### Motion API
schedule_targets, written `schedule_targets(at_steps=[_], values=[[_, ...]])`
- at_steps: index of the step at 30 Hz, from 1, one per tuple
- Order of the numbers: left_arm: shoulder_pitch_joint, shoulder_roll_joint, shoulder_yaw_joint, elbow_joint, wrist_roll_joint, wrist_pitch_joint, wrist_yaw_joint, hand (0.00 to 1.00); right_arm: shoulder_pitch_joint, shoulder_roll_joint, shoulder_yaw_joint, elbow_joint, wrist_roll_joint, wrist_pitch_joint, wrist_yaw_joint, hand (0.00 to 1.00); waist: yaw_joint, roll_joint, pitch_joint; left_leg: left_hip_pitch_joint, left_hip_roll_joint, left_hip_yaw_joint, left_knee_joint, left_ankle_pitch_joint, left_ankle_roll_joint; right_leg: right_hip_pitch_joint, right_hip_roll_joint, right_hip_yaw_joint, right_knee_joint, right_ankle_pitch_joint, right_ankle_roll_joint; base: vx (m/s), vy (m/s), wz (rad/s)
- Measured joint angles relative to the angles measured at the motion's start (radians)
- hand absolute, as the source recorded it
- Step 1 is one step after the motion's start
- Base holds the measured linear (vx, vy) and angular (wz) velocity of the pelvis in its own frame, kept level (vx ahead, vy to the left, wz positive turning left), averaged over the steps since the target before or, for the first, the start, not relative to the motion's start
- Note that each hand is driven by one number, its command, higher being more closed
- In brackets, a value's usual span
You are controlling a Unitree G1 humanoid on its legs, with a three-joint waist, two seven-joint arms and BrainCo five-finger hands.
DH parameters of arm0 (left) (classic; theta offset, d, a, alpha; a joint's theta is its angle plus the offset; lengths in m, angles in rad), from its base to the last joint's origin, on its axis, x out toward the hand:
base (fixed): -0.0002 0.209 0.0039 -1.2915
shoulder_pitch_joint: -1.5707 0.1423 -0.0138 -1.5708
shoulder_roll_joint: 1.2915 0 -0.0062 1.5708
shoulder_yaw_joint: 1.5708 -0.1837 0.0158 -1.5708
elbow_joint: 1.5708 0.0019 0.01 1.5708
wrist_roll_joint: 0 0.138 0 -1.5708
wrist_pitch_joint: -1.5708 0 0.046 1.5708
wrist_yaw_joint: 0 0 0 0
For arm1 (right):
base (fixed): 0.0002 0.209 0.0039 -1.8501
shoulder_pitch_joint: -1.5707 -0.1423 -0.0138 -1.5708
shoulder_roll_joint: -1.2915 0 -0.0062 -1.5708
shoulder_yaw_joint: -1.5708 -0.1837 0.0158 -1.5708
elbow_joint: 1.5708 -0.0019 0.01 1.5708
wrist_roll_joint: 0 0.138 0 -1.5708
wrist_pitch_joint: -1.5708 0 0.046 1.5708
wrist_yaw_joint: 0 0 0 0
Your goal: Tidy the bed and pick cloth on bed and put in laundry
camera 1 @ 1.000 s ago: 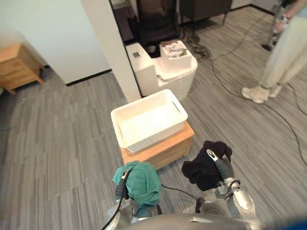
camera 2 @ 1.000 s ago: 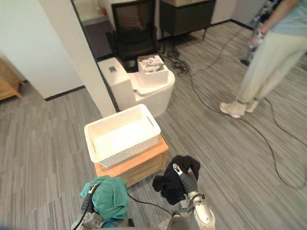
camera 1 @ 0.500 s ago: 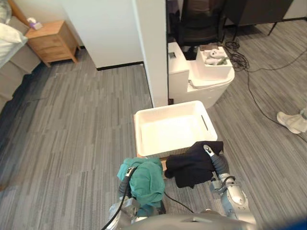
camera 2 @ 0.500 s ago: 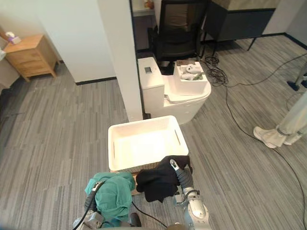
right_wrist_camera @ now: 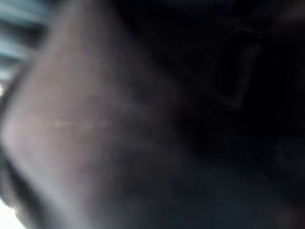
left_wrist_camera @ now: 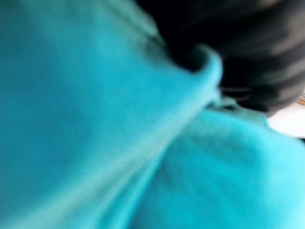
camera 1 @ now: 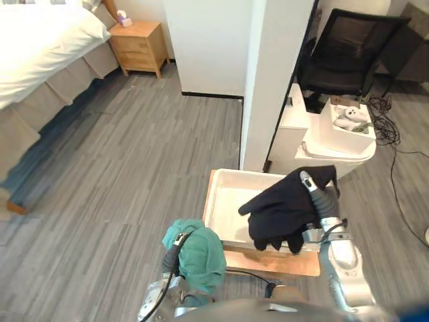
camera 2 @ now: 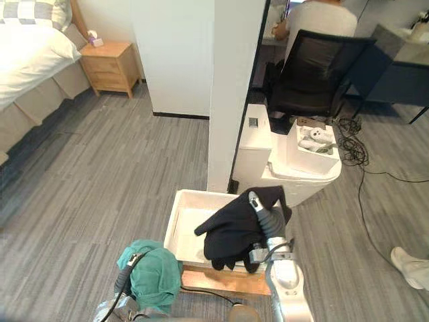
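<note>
Black cloth (camera 1: 285,211) draped over the right hand (camera 1: 320,198), hanging above the white basket (camera 1: 218,194) on its wooden stand (camera 1: 275,261). Green cloth (camera 1: 201,258) bundled over the left hand (camera 1: 174,247), just beside the basket's near corner. Cannot tell either hand's grip under its cloth. Bed (camera 1: 40,47) well apart, far left.

The floor (camera 1: 134,168) is grey plank-pattern covering. A white pillar (camera 1: 275,80) stands mid-room, adjoining a white wall (camera 1: 201,40) with a black skirting strip. At far left, a bed (camera 1: 40,47) with white cover and beige valance; a wooden nightstand (camera 1: 139,45) stands just beside it. Right of the pillar: black office chair (camera 1: 348,47), white rounded cabinet (camera 2: 258,151), loose floor cables (camera 2: 352,147).
</note>
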State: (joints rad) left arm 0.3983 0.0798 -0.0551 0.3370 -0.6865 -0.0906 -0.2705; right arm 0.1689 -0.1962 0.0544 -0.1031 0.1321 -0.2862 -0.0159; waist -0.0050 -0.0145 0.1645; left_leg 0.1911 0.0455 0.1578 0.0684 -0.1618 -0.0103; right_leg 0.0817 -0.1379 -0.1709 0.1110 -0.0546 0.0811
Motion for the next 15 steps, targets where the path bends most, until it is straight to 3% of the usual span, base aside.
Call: schedule_targets(at_steps=[9,15], values=[[0.003,0.016,0.019,0.035,0.013,-0.001,-0.032,1.0,-0.131,-0.021,0.008,-0.018,-0.022,0.128,0.054,1.0,0.018,-0.029,-0.032,0.001,-0.022,-0.001,-0.042,0.023,-0.006,0.032,-0.008,-0.007,-0.102,0.052,0.015,-0.01,0.018,0.02],[-0.02,0.021,0.013,0.077,0.052,0.014,-0.034,1.0,-0.214,-0.022,0.046,0.047,-0.038,0.231,0.048,1.0,0.016,-0.024,-0.037,0.004,-0.019,-0.02,-0.107,0.077,-0.03,0.032,-0.006,-0.052,-0.118,0.055,0.011,-0.06,-0.038,0.16]])
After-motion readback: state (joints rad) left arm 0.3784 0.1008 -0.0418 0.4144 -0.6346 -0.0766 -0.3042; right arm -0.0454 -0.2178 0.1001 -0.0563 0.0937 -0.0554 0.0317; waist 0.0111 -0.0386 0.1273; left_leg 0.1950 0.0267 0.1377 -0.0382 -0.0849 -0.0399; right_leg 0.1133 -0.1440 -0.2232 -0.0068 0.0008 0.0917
